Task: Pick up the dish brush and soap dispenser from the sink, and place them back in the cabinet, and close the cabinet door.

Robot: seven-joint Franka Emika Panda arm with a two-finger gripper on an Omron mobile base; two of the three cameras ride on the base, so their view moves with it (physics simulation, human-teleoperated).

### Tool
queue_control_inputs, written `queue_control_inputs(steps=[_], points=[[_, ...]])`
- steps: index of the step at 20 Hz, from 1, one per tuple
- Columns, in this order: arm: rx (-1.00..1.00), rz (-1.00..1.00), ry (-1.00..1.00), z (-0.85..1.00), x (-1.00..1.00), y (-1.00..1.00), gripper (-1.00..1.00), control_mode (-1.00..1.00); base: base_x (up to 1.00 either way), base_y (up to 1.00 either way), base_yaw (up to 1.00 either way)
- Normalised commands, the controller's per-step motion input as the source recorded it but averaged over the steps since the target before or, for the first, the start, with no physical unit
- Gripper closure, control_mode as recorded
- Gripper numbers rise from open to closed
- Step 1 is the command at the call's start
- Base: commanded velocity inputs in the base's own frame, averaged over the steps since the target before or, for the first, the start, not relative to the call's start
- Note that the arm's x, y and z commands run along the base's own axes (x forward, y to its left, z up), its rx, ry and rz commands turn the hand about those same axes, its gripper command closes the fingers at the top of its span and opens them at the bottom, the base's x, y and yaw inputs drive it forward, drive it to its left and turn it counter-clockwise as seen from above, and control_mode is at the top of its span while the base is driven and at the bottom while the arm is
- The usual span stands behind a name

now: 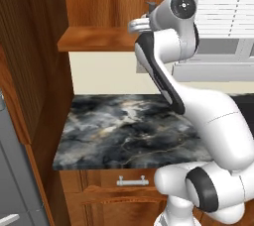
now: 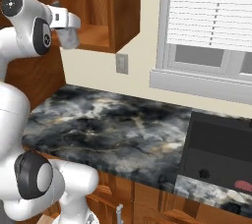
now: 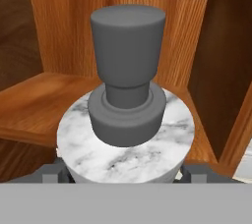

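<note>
1. You had the marbled countertop (image 1: 126, 131) bare below the arm, with a wall outlet (image 2: 121, 63) and a blinded window (image 2: 209, 9) to the right of the cabinet (image 2: 125, 9).
2. You could see the cabinet's side walls and back panel close around the gripper (image 3: 120, 171) in the hand view.
3. Your cabinet shelf (image 3: 39, 105) carried nothing I could make out besides the soap dispenser (image 3: 125, 139).
4. In the sink (image 2: 219, 156), the dish brush (image 2: 243, 185) showed as a reddish head at its near edge.
5. Your fingers (image 3: 51, 173) stood spread wide, one at each side of the soap dispenser's white body; I could not tell whether they gripped it.
</note>
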Motion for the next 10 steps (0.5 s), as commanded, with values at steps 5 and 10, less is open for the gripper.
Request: queue_control_inputs(steps=[5, 10], points=[[0.00, 0.00, 0.00, 0.01, 0.34, 0.00, 1.00, -1.00, 0.00, 0.00, 0.00], [0.00, 0.00, 0.00, 0.00, 0.38, 0.00, 1.00, -1.00, 0.00, 0.00, 0.00]])
